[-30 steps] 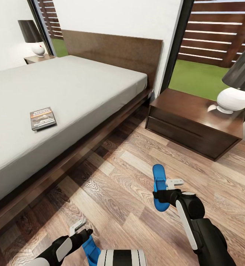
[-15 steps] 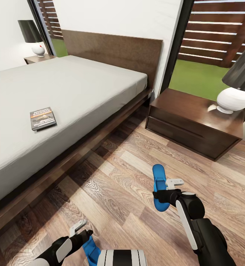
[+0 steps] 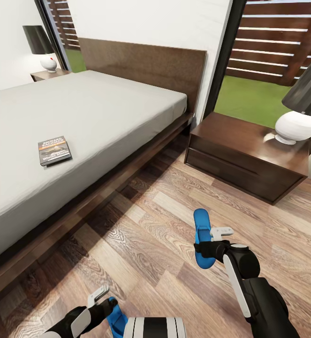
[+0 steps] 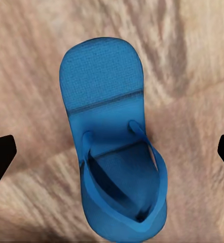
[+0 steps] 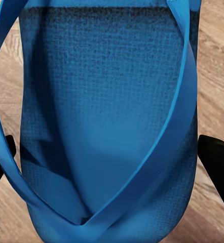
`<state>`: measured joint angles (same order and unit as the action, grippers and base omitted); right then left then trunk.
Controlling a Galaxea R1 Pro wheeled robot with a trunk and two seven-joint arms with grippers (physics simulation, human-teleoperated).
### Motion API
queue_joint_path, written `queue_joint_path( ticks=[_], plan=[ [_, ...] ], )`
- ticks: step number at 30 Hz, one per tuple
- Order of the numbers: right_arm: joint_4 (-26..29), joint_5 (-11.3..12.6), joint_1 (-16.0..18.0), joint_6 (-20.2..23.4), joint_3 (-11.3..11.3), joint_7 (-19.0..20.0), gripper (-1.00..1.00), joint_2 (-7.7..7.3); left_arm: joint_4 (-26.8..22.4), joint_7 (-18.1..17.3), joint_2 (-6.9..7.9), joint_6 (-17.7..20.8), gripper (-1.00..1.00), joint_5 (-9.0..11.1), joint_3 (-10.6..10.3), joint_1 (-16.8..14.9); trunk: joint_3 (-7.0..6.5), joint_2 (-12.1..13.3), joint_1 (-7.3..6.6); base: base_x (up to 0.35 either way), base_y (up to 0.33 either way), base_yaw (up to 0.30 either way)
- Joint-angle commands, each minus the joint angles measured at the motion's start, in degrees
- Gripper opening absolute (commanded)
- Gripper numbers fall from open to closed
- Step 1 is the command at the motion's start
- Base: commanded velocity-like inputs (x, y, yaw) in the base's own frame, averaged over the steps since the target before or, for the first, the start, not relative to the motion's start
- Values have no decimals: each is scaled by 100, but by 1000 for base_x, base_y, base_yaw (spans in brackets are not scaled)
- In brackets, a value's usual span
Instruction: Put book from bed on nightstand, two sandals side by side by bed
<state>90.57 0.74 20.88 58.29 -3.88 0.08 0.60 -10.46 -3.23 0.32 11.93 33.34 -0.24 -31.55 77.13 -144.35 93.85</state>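
While lying flat near the mattress's front edge, book (image 3: 55, 150) on the bed (image 3: 94, 112), well apart from the nightstand (image 3: 246, 157) by the window. Right tool (image 3: 210, 240) closed across one blue sandal (image 3: 202, 237), above the wood floor (image 3: 146, 244). Left tool (image 3: 106, 303) spread wide, gripping nothing, over the other sandal (image 4: 114, 157), flat on the floor near the lower edge of the head view.

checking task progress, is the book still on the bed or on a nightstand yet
On the bed. The book lies flat, cover up, on the bed. The nightstand carries only a lamp.
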Motion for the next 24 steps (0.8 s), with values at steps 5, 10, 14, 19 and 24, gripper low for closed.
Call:
queue_joint_path(
  ticks=[5, 10, 14, 19, 24],
  plan=[
    [5, 5, 1, 25, 1, 1, -100, 1, 6, -11, -22, 25, 100, 26, -2, 0, 4, -1, -1, 0, 0, 0],
    [5, 5, 2, 25, 1, 1, -100, 1, 7, -11, -52, 18, 100, 23, -2, 0, 4, -1, -1, 0, 0, 0],
    [5, 5, 1, 25, -2, 1, -100, 1, 8, -11, -65, 10, 100, 20, -6, 0, 4, -1, -1, 0, 0, 0],
    [5, 5, 1, 25, -2, 1, -100, 1, 8, -11, -88, 5, 100, 17, -7, 0, 4, -1, -1, 0, 0, 0],
    [5, 5, 2, 25, -6, 1, -100, 1, 8, -11, -154, 3, 100, 14, -10, 0, 4, -1, -1, 0, 0, 0]
  ],
)
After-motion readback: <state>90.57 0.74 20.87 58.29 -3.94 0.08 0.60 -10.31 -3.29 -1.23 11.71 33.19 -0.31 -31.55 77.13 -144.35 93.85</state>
